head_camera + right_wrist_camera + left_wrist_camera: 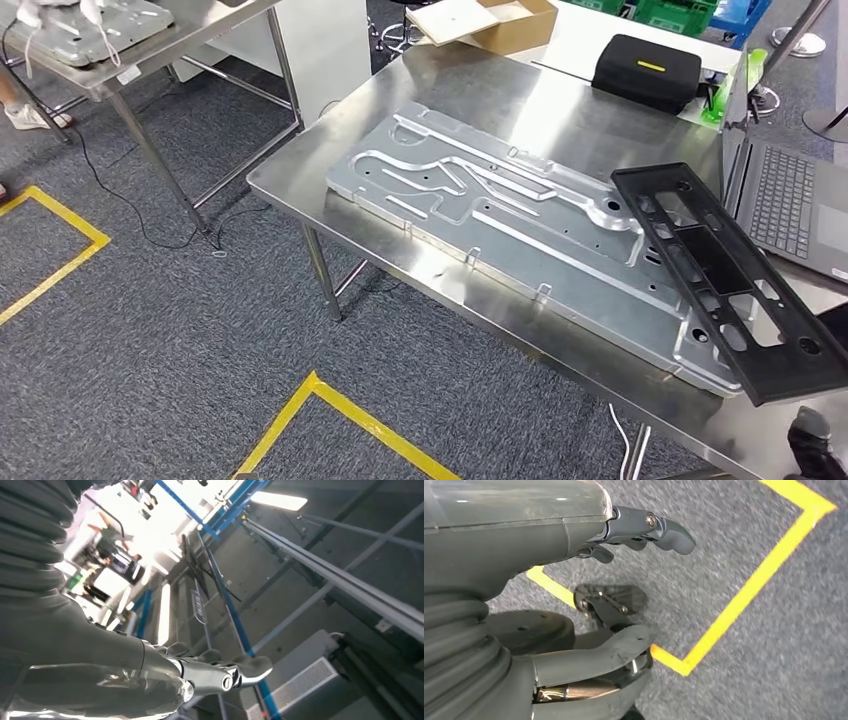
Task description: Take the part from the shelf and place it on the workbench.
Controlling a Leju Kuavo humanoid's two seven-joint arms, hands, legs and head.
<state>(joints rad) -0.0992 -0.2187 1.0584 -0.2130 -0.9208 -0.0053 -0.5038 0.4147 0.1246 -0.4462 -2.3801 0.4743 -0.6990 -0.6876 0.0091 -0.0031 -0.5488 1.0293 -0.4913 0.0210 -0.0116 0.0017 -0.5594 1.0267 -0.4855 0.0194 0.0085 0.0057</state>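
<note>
The part is a long black plastic frame (722, 265) with several cut-outs. It lies slanted over the right end of a large stamped metal plate (500, 215) on the steel workbench (300, 170). Its near end juts past the plate's edge, just above my right hand (815, 445), which is open and holds nothing. In the right wrist view my right hand (220, 675) points up at the ceiling with its fingers open. My left hand (574, 525) hangs over the carpet, fingers apart, holding nothing.
An open laptop (790, 200) stands at the bench's right end, with a black case (645, 70) and a cardboard box (490, 20) behind. A second steel table (180, 35) carrying another plate stands at the far left. Yellow tape (340, 420) marks the grey carpet.
</note>
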